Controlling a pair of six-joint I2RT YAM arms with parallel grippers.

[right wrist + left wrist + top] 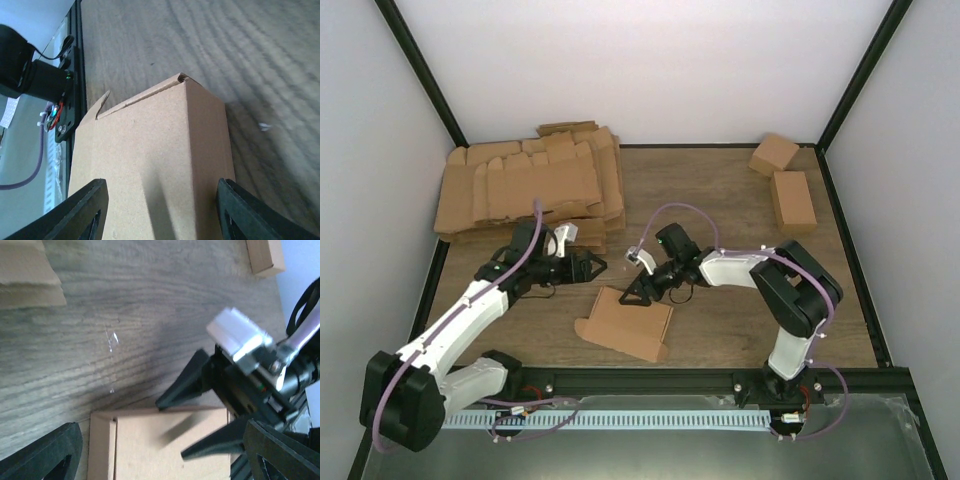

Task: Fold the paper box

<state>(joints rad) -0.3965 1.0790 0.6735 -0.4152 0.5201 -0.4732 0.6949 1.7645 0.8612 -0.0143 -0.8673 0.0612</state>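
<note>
The paper box (630, 325) is a brown oblong shape lying near the table's front edge, with a flap sticking out at its left end. My right gripper (638, 292) is open at the box's far long edge. In the left wrist view one of its fingertips (165, 402) touches that edge and the other hangs over the top panel (165, 445). The right wrist view shows the box (155, 160) filling the space under the right gripper (162, 215). My left gripper (595, 265) is open, hovering just behind the box's left part and holding nothing; its fingers (45, 460) frame the box.
A large pile of flat cardboard blanks (530, 185) fills the back left. Two folded boxes (773, 153) (792, 198) sit at the back right. A black frame rail (720, 380) runs along the near edge just in front of the box.
</note>
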